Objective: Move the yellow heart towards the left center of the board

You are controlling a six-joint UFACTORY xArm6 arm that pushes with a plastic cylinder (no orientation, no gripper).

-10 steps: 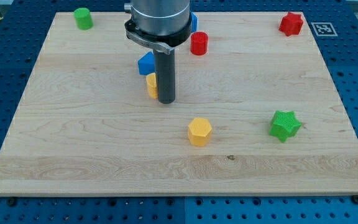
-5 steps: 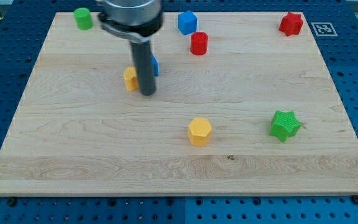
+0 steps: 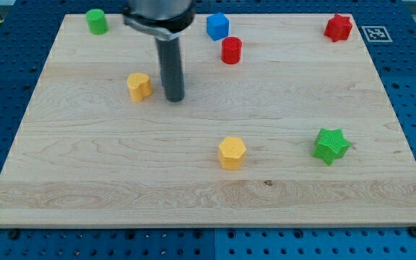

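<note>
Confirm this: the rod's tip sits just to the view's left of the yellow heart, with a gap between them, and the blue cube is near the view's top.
Not quite. My tip sits just to the view's right of the yellow heart, not its left. The camera view shows this. The rest holds: there is a gap between them, and the blue cube is near the view's top.

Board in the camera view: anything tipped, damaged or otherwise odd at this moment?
Nothing stands out. My tip sits just to the view's right of the yellow heart, a small gap between them. The other blocks rest flat on the board, apart from each other.
</note>
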